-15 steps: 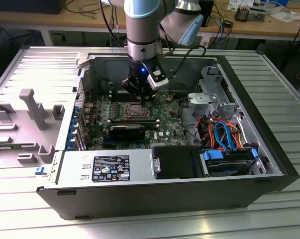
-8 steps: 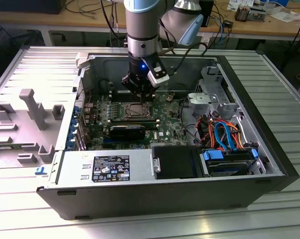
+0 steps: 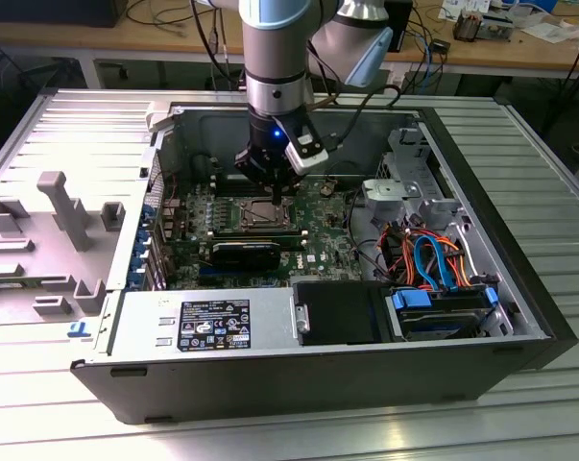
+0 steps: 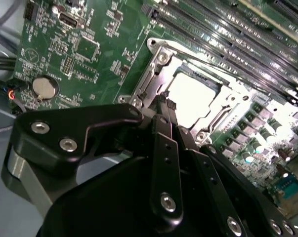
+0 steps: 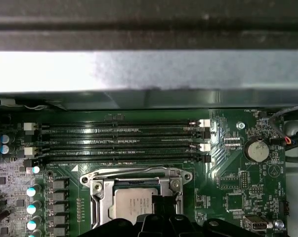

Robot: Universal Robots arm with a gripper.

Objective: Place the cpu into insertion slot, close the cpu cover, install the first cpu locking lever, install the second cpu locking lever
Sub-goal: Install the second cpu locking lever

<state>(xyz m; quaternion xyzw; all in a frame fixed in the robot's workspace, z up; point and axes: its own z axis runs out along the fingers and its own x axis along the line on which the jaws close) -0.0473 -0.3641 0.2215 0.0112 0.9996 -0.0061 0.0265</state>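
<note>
1. Exterior view: my arm hangs straight down into the open computer case [image 3: 519,298], gripper [image 3: 276,202] just above the motherboard [image 3: 318,226] socket.
2. Fingers [image 4: 164,106] look nearly pinched together at the cpu's edge; they grip nothing.
3. Cpu [image 5: 131,205] lies flat in the socket, metal top up.
4. Cpu cover [image 5: 100,197] frames the chip, apparently lying down over it.

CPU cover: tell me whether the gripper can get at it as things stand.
Probably yes. The gripper hangs just over the cpu cover, which lies flat around the cpu in the open case. Nothing stands between them.
</note>
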